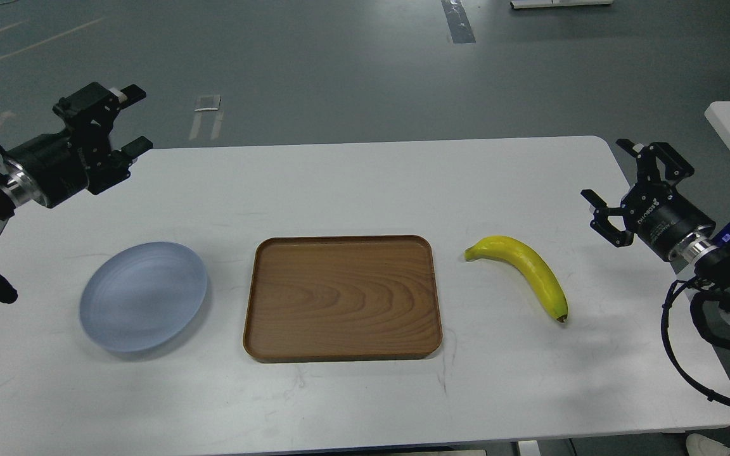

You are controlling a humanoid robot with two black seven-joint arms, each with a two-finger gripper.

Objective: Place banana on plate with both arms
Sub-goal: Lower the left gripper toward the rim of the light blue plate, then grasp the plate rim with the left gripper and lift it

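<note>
Banana [525, 270]: lies flat on the table [352, 183] at right of centre; stem end toward upper left, dark tip toward lower right; touching neither the tray nor any gripper.
Plate [143, 295]: lower left of the frame, bare; well apart from the banana.
Tray [343, 297]: wooden, centre of the frame, between banana and plate; nothing on it.
Right gripper [618, 183]: far right, raised above the table edge, near the banana but not over it; fingers spread wide, holding nothing.
Left gripper [132, 120]: upper left, above and behind the plate; fingers wide apart, holding nothing.
Step in hand: judged to be the first reach; nothing is picked up yet.
How to do it well: the right arm is the nearer, so it should take the banana; come down over the thick middle of the curve with the fingers set across its width, not along it; close gently, since the skin looks smooth and could slip.
Handover: probably over the tray; the left fingers should take a free end before the right lets go.
Risk: a grip near the tip may let it swing.
</note>
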